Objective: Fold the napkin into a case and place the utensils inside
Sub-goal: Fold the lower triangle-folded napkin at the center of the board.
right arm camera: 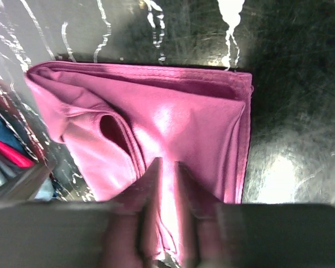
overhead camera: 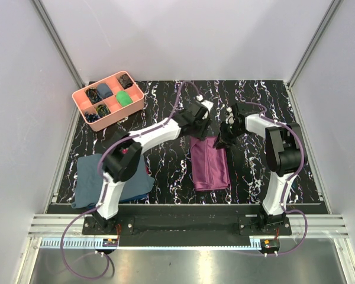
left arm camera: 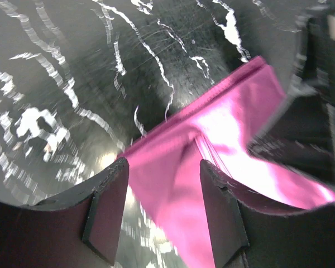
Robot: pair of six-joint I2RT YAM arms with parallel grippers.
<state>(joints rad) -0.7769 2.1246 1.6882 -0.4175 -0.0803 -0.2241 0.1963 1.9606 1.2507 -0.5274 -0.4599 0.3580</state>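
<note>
Where the overhead view is centred, the napkin (overhead camera: 210,164) lies folded into a narrow purple oblong on the black marbled table (overhead camera: 165,171), its long side running up and down the frame. Both of my tools meet at its upper end. My left gripper (overhead camera: 203,125) sits at the upper left corner of the cloth. In its own wrist view the napkin (left arm camera: 212,128) runs from the upper right of the frame down through the gap of that gripper (left arm camera: 162,206). The two fingers (left arm camera: 109,206) stand well apart on either side of the cloth, gripping nothing.

My right gripper (overhead camera: 225,138) is at the upper right corner. In its wrist view the layered napkin (right arm camera: 173,111) fills the middle of the frame, and the gripper (right arm camera: 166,215) is down on the cloth near its upper edge. Its blurred fingers (right arm camera: 148,218) are nearly together with a strip of purple between them. Whether they pinch it I cannot tell.

Further out, a blue cloth (overhead camera: 89,177) lies at the lower left, and a pink tray (overhead camera: 80,100) at the upper left.
</note>
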